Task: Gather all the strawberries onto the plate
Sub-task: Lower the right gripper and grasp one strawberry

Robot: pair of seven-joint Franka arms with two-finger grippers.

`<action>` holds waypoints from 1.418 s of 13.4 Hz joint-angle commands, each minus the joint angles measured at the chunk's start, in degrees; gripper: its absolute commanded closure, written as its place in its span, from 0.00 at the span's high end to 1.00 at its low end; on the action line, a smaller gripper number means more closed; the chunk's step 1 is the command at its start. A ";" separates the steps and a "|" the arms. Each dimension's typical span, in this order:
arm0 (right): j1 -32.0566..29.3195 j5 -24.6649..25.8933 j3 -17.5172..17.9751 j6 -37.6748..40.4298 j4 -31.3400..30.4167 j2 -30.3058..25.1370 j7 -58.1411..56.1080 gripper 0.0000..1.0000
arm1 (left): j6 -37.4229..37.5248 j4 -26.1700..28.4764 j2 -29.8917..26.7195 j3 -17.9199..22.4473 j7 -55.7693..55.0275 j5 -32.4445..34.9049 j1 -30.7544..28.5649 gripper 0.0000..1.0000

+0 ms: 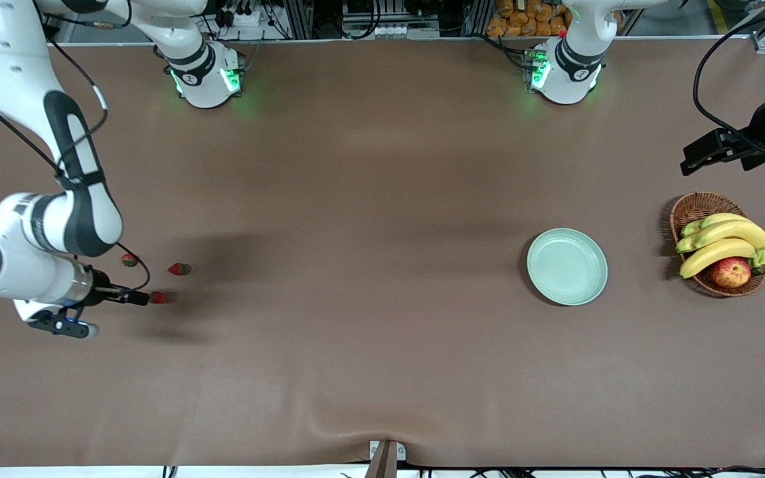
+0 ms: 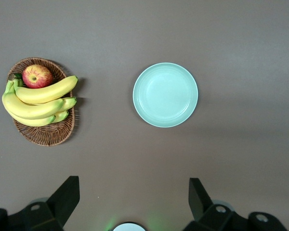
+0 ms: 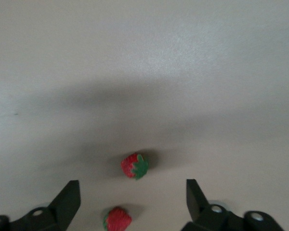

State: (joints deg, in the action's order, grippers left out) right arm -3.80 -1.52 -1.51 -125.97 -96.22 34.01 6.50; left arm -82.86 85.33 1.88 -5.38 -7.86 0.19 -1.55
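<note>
The right gripper (image 1: 140, 297) is hanging low at the right arm's end of the table, its fingers (image 3: 67, 202) spread wide with one strawberry (image 3: 117, 219) lying below them, not pinched. A second strawberry (image 1: 180, 269) and a third strawberry (image 1: 130, 260) are lying near it on the table (image 1: 369, 199). The plate (image 1: 567, 266) is sitting bare beside the fruit basket (image 1: 694, 209). The left gripper (image 2: 130, 202) is waiting spread above, near that basket.

even overhead light, soft shadows, sharp focus
</note>
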 commanded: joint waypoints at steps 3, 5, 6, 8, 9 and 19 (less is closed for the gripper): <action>-0.95 -0.59 0.72 -2.08 0.24 3.07 0.45 0.80 | 1.30 -0.33 -0.30 0.19 2.06 -1.24 -0.38 1.00; -0.95 -0.77 0.81 -2.96 0.24 4.13 0.71 0.75 | 1.12 -0.34 -0.21 0.19 2.06 -1.24 -0.29 1.00; -0.86 -1.38 0.81 -2.96 0.24 4.22 0.71 0.73 | 1.03 -0.34 -0.21 0.19 2.06 -1.24 -0.29 1.00; -0.86 -2.17 0.81 -4.53 0.06 5.53 0.71 0.68 | 1.12 -0.25 -0.21 0.19 2.06 -1.24 -0.38 1.00; -1.04 -2.18 0.81 -5.50 -0.20 6.24 0.71 0.66 | 1.03 -0.33 -0.21 0.19 2.06 -1.24 -0.38 1.00; -0.25 -2.79 1.16 1.05 2.77 5.63 0.54 0.01 | 0.77 -0.34 0.23 0.19 2.06 -1.15 -0.38 1.00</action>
State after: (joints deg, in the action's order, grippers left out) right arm -3.78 -3.46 -0.98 -128.73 -95.41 40.76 6.61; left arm -82.35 85.42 2.09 -5.31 -6.80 0.19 -1.57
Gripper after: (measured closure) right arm 0.648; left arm 0.000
